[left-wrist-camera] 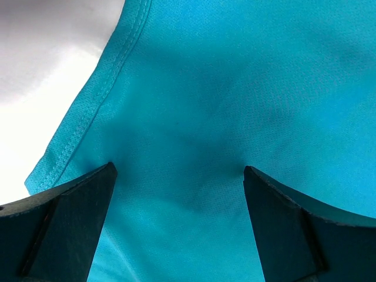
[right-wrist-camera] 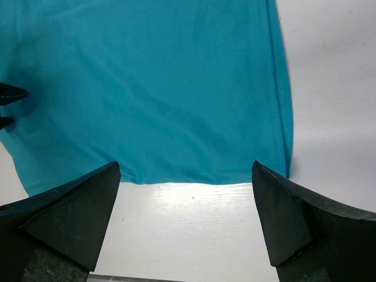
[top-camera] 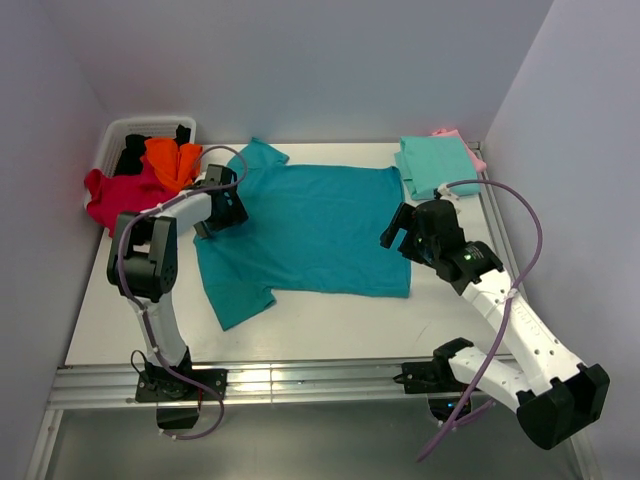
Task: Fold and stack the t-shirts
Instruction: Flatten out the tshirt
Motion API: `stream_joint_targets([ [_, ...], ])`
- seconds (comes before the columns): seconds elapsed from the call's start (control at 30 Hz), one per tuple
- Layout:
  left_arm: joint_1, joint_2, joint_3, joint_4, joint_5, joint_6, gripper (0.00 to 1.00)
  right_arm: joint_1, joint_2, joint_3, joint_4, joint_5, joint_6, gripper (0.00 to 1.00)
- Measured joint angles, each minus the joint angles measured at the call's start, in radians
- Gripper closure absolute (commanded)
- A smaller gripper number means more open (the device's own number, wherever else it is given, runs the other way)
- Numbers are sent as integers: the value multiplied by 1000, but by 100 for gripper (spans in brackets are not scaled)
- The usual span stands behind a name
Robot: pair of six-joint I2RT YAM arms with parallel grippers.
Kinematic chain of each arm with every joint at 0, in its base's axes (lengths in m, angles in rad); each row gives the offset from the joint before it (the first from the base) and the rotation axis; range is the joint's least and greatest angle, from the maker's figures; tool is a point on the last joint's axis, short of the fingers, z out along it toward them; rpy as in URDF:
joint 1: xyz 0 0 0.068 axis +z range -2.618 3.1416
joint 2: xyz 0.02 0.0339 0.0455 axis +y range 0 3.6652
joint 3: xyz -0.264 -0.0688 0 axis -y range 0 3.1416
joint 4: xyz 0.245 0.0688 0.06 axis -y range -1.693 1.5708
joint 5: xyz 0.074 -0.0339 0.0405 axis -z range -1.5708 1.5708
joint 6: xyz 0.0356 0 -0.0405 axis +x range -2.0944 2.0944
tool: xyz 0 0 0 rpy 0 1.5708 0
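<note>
Spread shirt: deep teal-blue short-sleeved cloth t-shirt (top-camera: pixel 310 225), flat mid-table (top-camera: pixel 130 320) — likely laid out for folding.
Left gripper (top-camera: pixel 225 205): jaws released, empty, over neckline.
Right gripper (top-camera: pixel 400 232): jaws released, empty, over hem.
Stack: folded mint-green shirt (top-camera: pixel 432 165) on pink shirt (top-camera: pixel 470 150), far right corner — two.
White slotted plastic basket (top-camera: pixel 120 135): far left corner; crimson shirt (top-camera: pixel 115 195), orange shirt (top-camera: pixel 172 160), black shirt (top-camera: pixel 133 155) — three.
Total: six shirts.

this looks like a robot lab cell: a white table (top-camera: pixel 330 325) closed in by plain walls (top-camera: pixel 350 60), with a left arm (top-camera: pixel 152 262) and a right arm (top-camera: pixel 505 305) bolted to a metal rail (top-camera: pixel 310 385).
</note>
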Motion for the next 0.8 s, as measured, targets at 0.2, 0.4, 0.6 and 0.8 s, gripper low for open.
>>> stream_joint_targets([
  [0.2,0,-27,-32,-27,-23,3,1,0,13,0,0,7,1,0],
  [0.4,2,-50,10,-156,-9,4,1,0,0,0,-1,17,5,0],
  [0.6,2,-248,111,-246,3,25,0,0,-53,30,-31,70,-21,0],
  [0.8,-2,-708,-45,-268,13,9,1,0,-80,114,-48,70,-37,0],
])
